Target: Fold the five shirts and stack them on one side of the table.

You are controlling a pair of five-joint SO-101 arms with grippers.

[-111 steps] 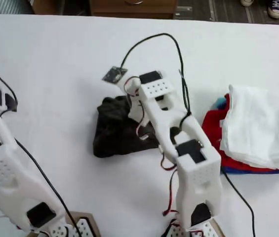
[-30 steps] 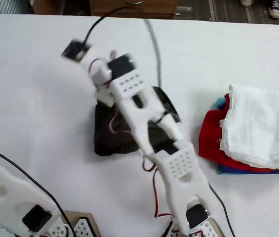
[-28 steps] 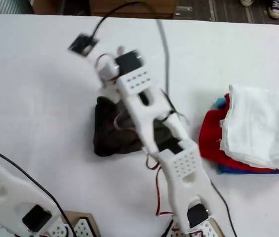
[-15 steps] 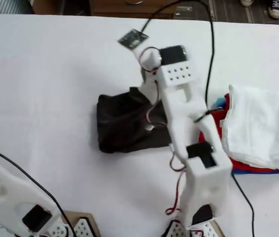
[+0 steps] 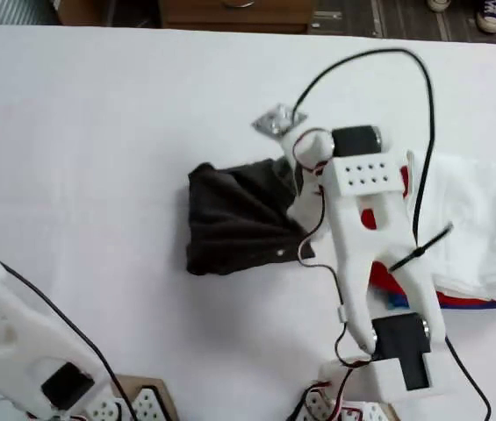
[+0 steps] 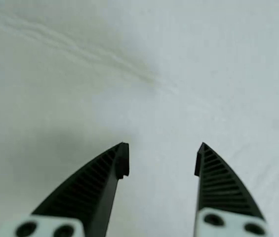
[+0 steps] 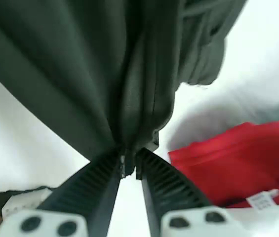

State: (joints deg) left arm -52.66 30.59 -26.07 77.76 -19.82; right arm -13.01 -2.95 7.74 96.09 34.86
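In the high view, the folded dark shirt (image 5: 239,219) is seen near the middle of the tabletop (image 5: 98,105). It is gripped at the edge facing the stack (image 5: 480,219) at the right edge, presumably for carrying there. In the left wrist view, the left pincer (image 6: 160,160) is held wide apart and empty. In the right wrist view, the right pincer (image 7: 129,165) is clamped on a gathered fold of the dark shirt, with the red shirt (image 7: 233,158) nearby.
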